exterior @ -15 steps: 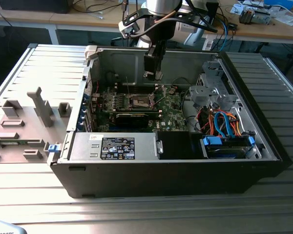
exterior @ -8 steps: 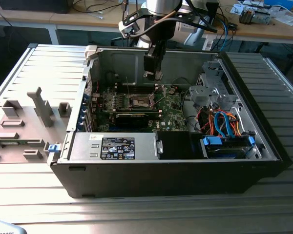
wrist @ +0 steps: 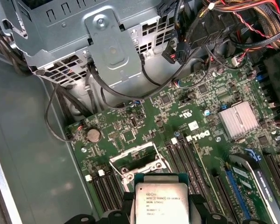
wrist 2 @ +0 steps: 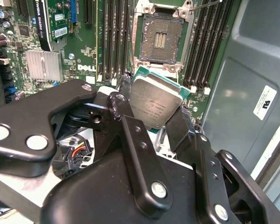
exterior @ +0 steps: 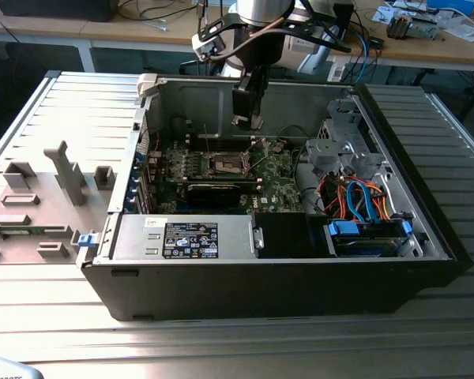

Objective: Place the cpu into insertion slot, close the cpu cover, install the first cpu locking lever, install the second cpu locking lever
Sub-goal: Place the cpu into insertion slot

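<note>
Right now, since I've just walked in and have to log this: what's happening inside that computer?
A robot arm's jaws are shut on the cpu, holding it by its edges above the green motherboard inside an open computer case. The insertion slot is bare and empty; the chip isn't seated yet.

You had a black computer case (exterior: 261, 288) lying open on the ribbed metal worktop (exterior: 221, 347). Just inside its front wall sat a silver power supply (exterior: 189, 237) with a dark label. Toward the exterior view's right was a blue drive caddy (exterior: 367, 237), with orange and blue cables (exterior: 355, 197) looping above it. A grey fixture (exterior: 63, 174) with upright posts stood beside the case on the exterior view's left. In the first wrist view you could see a finned heatsink (wrist: 239, 120), a coin battery (wrist: 93, 135), black memory slots (wrist: 186, 161) and a grey perforated drive cage (wrist: 107, 42). In the second wrist view a white sticker (wrist 2: 264, 102) marked the case wall.
</note>
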Motion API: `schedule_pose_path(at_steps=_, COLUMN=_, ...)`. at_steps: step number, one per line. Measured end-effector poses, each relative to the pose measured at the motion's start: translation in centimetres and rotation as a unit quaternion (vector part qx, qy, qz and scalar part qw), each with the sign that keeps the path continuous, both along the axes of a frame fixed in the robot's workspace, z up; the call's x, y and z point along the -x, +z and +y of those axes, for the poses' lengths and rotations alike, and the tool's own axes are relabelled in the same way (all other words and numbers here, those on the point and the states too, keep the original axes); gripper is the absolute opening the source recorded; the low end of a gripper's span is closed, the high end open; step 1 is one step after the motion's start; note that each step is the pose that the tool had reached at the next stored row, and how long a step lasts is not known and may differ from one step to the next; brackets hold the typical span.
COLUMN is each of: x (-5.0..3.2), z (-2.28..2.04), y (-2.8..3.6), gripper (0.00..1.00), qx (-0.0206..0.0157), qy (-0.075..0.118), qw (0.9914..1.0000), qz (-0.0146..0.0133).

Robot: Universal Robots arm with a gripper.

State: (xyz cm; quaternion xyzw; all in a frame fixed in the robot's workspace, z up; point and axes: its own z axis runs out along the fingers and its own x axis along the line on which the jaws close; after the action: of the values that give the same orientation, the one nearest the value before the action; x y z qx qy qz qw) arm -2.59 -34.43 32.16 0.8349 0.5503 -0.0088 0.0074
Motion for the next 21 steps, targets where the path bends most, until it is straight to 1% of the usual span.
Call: schedule_pose_path(at_steps=21, x=0.00, z=0.00, y=0.00, gripper=0.54, qx=0.0000, qy=-0.011, qw=0.99994, qz=0.0000)
